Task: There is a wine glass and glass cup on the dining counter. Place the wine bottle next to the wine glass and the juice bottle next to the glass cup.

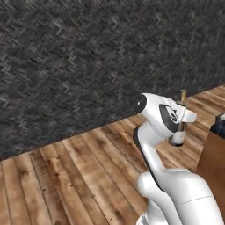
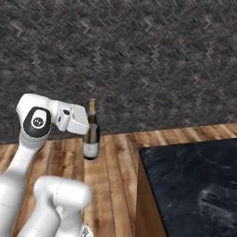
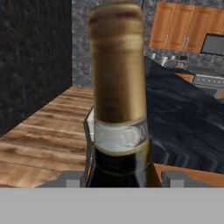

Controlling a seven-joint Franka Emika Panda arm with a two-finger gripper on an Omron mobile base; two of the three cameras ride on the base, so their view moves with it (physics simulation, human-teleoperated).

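Note:
My gripper (image 2: pixel 87 127) is shut on the wine bottle (image 2: pixel 91 134), a dark bottle with a gold-foil neck and pale label, held upright above the wooden floor. In the left base view the wine bottle (image 1: pixel 180 132) shows partly behind my wrist, its neck sticking up. The hand view looks up the wine bottle (image 3: pixel 118 83), with the gripper (image 3: pixel 123 179) at its shoulders. The dining counter (image 2: pixel 194 180), black marbled top on a wooden front, lies just right of the bottle. The wine glass, glass cup and juice bottle are out of view.
A dark herringbone wall (image 2: pixel 139 55) rises behind the wooden plank floor (image 1: pixel 66 176). The counter's corner (image 1: pixel 215 158) stands at the right edge. Far beyond the counter top (image 3: pixel 188 118) are wooden cabinets (image 3: pixel 179 26) and a stove (image 3: pixel 210 81).

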